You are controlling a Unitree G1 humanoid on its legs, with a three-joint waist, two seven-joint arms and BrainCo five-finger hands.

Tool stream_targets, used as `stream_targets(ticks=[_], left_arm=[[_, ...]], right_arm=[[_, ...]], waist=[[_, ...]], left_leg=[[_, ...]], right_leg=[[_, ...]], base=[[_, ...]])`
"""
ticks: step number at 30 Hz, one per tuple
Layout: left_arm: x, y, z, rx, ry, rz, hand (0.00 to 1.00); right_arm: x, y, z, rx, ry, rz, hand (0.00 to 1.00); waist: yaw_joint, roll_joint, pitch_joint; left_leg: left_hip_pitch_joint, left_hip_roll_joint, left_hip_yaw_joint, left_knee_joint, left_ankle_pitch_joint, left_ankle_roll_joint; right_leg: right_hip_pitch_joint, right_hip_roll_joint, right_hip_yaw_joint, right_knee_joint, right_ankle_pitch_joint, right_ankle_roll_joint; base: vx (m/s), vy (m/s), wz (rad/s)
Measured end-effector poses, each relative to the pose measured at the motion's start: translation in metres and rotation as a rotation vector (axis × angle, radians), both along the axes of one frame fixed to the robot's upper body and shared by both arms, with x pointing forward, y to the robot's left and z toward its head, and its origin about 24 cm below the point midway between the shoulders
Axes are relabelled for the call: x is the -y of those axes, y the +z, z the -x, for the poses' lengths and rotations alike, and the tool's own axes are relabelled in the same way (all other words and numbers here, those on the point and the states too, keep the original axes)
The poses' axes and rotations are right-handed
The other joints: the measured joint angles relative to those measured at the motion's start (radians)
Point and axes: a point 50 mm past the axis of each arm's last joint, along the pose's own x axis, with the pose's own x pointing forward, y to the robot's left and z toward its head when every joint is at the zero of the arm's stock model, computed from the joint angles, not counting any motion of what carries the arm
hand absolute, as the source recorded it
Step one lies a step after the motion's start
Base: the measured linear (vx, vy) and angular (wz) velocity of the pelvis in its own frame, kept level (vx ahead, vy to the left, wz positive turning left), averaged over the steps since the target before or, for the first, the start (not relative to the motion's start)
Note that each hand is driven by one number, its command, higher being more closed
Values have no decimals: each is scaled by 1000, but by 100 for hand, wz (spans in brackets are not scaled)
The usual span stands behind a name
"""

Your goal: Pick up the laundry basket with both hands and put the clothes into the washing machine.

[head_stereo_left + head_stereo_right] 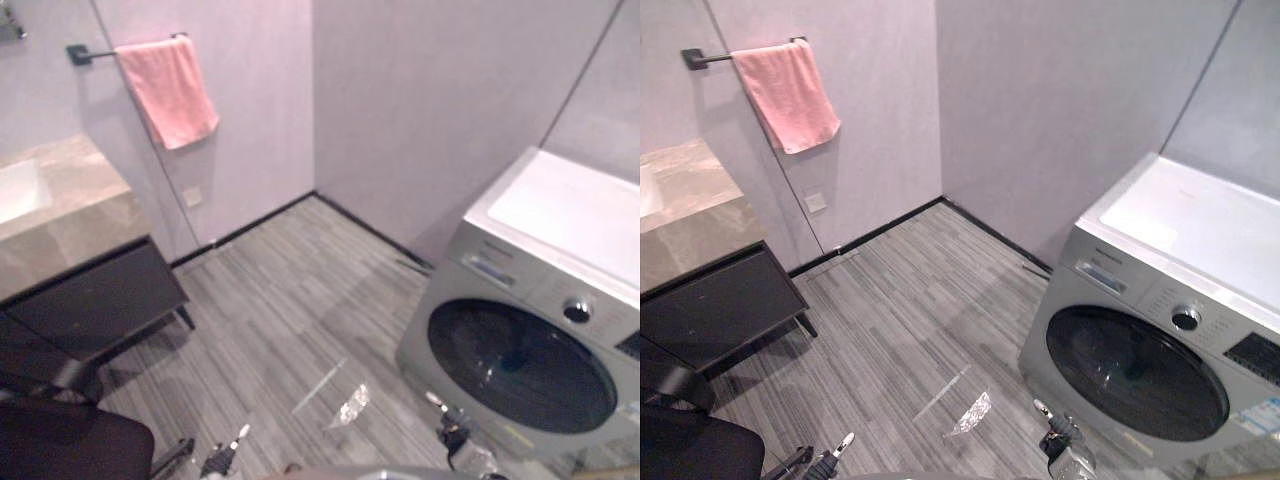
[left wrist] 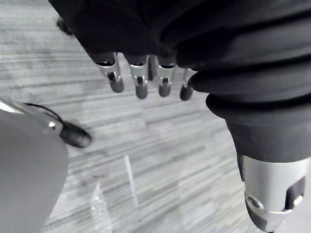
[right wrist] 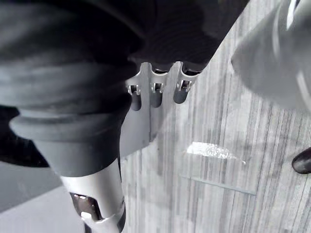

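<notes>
The washing machine [image 1: 530, 330] stands at about 4 o'clock in the head views, against the wall, and its round dark door [image 1: 520, 365] looks shut. The door faces toward 8 o'clock, out over the grey striped floor [image 1: 300, 300]; the long axis of the white top [image 1: 570, 210] runs along the wall, from 10 to 4 o'clock. I cannot see a laundry basket or clothes in these pictures, so I cannot say where they are — maybe below the lower edge of the views.

The left robot hand [image 2: 141, 80] hangs over the floor with its fingers straight and relaxed, holding nothing. The right robot hand [image 3: 155, 90] hangs the same way, fingers loose, nothing in it.

This scene fits two stages: the basket not in the hands yet, or the clothes already behind the shut door. So I give only general advice: a basket wants both hands at equal height on opposite sides, so it stays level, and the door must be open before clothes go in.

A pink towel [image 1: 170, 90] hangs at 11 o'clock, above a stone sink counter [image 1: 70, 200].
</notes>
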Motion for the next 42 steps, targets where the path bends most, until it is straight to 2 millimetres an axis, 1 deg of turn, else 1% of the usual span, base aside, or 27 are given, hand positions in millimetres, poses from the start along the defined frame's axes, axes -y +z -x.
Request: stream_targets(ticks=[1, 2, 4, 5, 7, 9, 10, 11, 12, 13, 14, 16, 17, 18, 19, 20, 21, 22, 23, 25, 27, 30, 32, 34, 36, 39, 42], left_arm=[[-3, 1, 0, 1, -3, -8, 0], [-5, 1, 0, -1, -3, -14, 0], [-5, 1, 0, 2, 8, -15, 0], [-5, 1, 3, 0, 30, -16, 0], [-7, 1, 7, 3, 67, -17, 0], [-3, 2, 2, 29, 84, -15, 0], [-2, 2, 1, 35, 100, -12, 0], [-3, 3, 3, 44, 131, -13, 0], [-7, 4, 7, 41, 162, -23, 0], [-9, 4, 9, 41, 173, -26, 0], [-3, 2, 11, 30, 192, -8, 0], [8, -1, 15, 25, 213, 26, 0], [10, -1, 13, 30, 210, 34, 0], [11, -1, 11, 32, 207, 35, 0], [10, 0, 5, 39, 184, 27, 0], [10, 1, 2, 44, 161, 22, 0], [10, 2, -3, 50, 115, 15, 0], [11, 2, -3, 49, 95, 14, 0], [15, 1, -3, 43, 60, 17, 0], [21, -1, 2, 21, 19, 28, 0], [23, -3, 5, 4, 23, 39, 0], [21, -4, 9, -6, 80, 45, 0], [21, -4, 9, -15, 79, 51, 0], [20, -4, 10, -18, 98, 52, 0], [20, -4, 9, -15, 94, 50, 0], [19, -4, 7, -13, 80, 47, 0], [20, -3, 5, -9, 34, 39, 0]], right_arm=[[-2, -1, 3, -4, -2, -8, 0], [-3, -3, 13, -20, -11, -13, 0], [-2, -9, 40, -78, -61, -27, 0], [-5, -12, 56, -119, -86, -44, 0], [-6, -14, 65, -139, -134, -60, 0], [-8, -15, 75, -164, -142, -68, 0], [-10, -16, 79, -174, -147, -73, 0], [-13, -17, 84, -194, -149, -84, 0], [-14, -18, 85, -207, -156, -97, 0], [-15, -18, 84, -207, -163, -105, 0], [-8, -17, 80, -191, -199, -103, 0], [7, -15, 79, -181, -265, -72, 0], [16, -14, 75, -172, -293, -51, 0], [20, -13, 73, -171, -297, -37, 0], [25, -11, 67, -157, -298, -14, 0], [28, -10, 65, -148, -303, 2, 0], [29, -12, 68, -190, -308, -8, 0], [25, -13, 69, -198, -309, -14, 0], [24, -12, 65, -182, -316, -12, 0], [26, -10, 52, -146, -334, -17, 0], [25, -8, 42, -105, -382, -32, 0], [13, -2, 10, 1, -393, -59, 0], [2, 0, 2, 26, -322, -69, 0], [-13, -2, 6, 21, -254, -86, 0], [-13, -2, 7, 26, -226, -81, 0], [-12, -5, 21, -9, -220, -68, 0], [-4, -10, 51, -85, -210, -34, 0]], waist=[[-1, -9, 5], [-2, -14, 10], [-11, -11, 12], [-21, -8, 12], [-25, -8, 12], [-34, -15, 8], [-36, -19, 6], [-42, -33, -2], [-36, -47, -12], [-33, -50, -14], [-33, -16, -17], [-44, 35, -35], [-51, 46, -35], [-52, 44, -32], [-55, 37, -21], [-60, 34, -21], [-62, 35, -18], [-60, 38, -18], [-57, 46, -14], [-54, 64, 0], [-49, 59, 7], [-34, 46, 7], [-41, 41, 7], [-37, 32, 5], [-22, 28, 6], [-24, 19, 6], [-43, 21, 10]], left_leg=[[-5, 0, -10, 18, -12, 11], [-16, 2, -28, 48, -30, 18], [-27, 0, -56, 81, -56, 18], [-35, -1, -70, 104, -76, 12], [-47, -2, -93, 136, -105, -5], [-90, -4, -150, 201, -148, -31], [-97, -4, -163, 216, -159, -38], [-105, -4, -184, 244, -185, -55], [-111, 6, -187, 270, -217, -76], [-114, 17, -187, 289, -235, -90], [-131, 75, -207, 332, -273, -127], [-153, 150, -251, 344, -246, -133], [-187, 171, -244, 381, -203, -82], [-199, 185, -213, 395, -170, -64], [-199, 230, -46, 384, -85, -21], [-199, 252, 45, 393, -80, -12], [-204, 293, 222, 464, -95, -6], [-205, 294, 291, 495, -108, -12], [-196, 237, 336, 523, -151, -68], [-158, 133, 294, 465, -206, -110], [-98, 84, 272, 305, -206, -91], [-52, 25, 213, 136, -102, -53], [-32, 13, 210, 78, -72, -57], [-2, 3, 208, 36, -51, -57], [20, -5, 214, 5, -37, -53], [46, -22, 204, -18, -32, -51], [59, -38, 154, -1, -46, -28]], right_leg=[[-21, 16, 33, 32, -51, 33], [-61, 46, 61, 63, -145, 87], [-84, 67, 92, -62, -205, 133], [-67, 71, 131, -204, -205, 135], [-47, 94, 249, -399, -200, 140], [-36, 97, 309, -484, -203, 152], [-32, 91, 297, -485, -205, 184], [-29, 72, 241, -482, -216, 262], [-27, 72, 217, -475, -224, 290], [-25, 83, 210, -474, -226, 286], [-18, 141, 173, -451, -273, 243], [-12, 221, 104, -437, -296, 189], [7, 236, 51, -431, -303, 166], [23, 239, 21, -437, -301, 163], [79, 238, -56, -460, -295, 140], [99, 235, -92, -475, -296, 117], [130, 234, -155, -509, -305, 83], [140, 237, -177, -523, -306, 76], [152, 234, -216, -544, -313, 62], [160, 233, -249, -557, -304, 50], [161, 234, -268, -560, -297, 48], [171, 241, -196, -651, -224, 59], [175, 238, -194, -674, -210, 71], [183, 233, -188, -673, -211, 78], [176, 229, -172, -656, -218, 89], [174, 206, -174, -604, -241, 124], [98, 155, -140, -346, -265, 184]], base=[[58, 45, 36], [69, 55, 41], [96, 27, 62], [115, -55, 59], [118, -106, 39], [143, -186, 72], [214, -340, 90], [205, -391, 48], [254, -540, 29], [265, -624, 2], [223, -543, 10], [242, -487, 53], [222, -471, 82], [178, -494, 127], [108, -380, 124], [92, -423, 152], [-3, -338, 105], [-26, -328, 121], [-46, -212, 81], [-47, -100, 71], [-76, -41, 50], [-96, 17, -8], [-83, 24, 0], [-53, 27, -2], [-26, 30, -17], [6, 55, 11], [33, 85, 66]])
